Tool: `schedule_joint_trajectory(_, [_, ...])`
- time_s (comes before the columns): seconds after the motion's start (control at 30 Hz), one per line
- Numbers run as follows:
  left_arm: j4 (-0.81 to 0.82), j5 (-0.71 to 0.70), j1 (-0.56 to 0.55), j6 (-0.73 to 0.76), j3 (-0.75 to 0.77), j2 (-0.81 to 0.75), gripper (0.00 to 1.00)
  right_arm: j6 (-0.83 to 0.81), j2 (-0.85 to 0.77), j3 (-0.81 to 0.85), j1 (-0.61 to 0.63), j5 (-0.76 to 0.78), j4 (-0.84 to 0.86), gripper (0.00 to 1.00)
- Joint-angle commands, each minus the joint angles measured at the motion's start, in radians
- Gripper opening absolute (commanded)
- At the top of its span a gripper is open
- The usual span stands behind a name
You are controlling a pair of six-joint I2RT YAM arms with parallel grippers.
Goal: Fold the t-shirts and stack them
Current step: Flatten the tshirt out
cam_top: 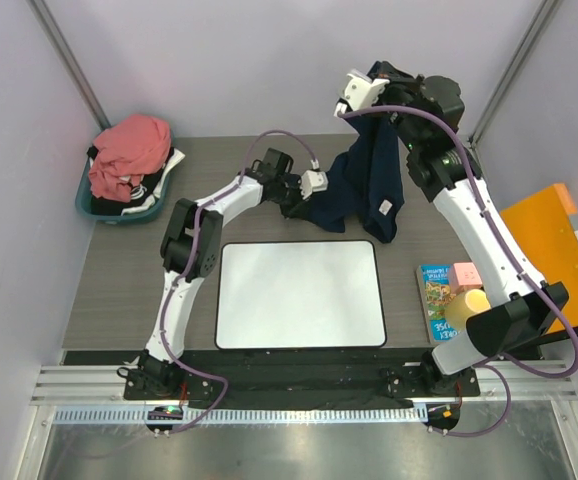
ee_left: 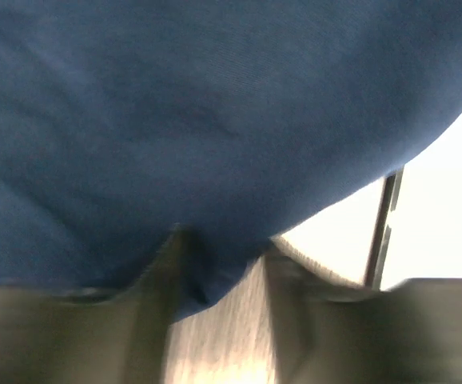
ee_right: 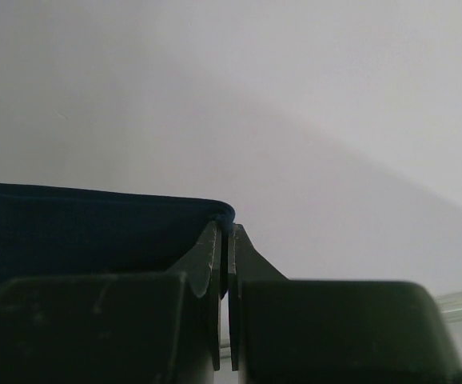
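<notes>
**At the worktop's far edge, navy shirt hangs from right tool**

Raised at 1 o'clock from the mat (cam_top: pixel 299 295), the right tool (ee_right: pixel 225 232) is pressed together on the top hem of the navy shirt (cam_top: pixel 369 180). The cloth drapes down to the worktop (cam_top: pixel 119 280). At 12 o'clock the left tool (ee_left: pixel 219 268) stands partly spread, and the shirt's lower edge dips between its fingers (ee_left: pixel 163 272). That view is blurred, so the edge only seems unpinched. The pink shirt (cam_top: pixel 129 150) lies heaped in a basket (cam_top: pixel 87 205) at 10 o'clock, well apart.
</notes>
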Motion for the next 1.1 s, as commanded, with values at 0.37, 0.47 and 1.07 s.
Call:
schedule_joint_trajectory(0.37, [0.171, -0.610, 0.102, -0.104, 0.056, -0.171, 0.00, 0.225, -0.088, -0.096, -0.156, 0.044, 0.084, 0.01])
schedule_joint_trajectory(0.47, [0.184, -0.675, 0.149, -0.053, 0.060, -0.246, 0.00, 0.313, -0.071, -0.127, -0.200, 0.044, 0.084, 0.01])
schedule_joint_trajectory(1.07, [0.153, -0.735, 0.282, 0.102, -0.004, -0.338, 0.12, 0.396, 0.058, -0.185, -0.302, -0.010, 0.208, 0.01])
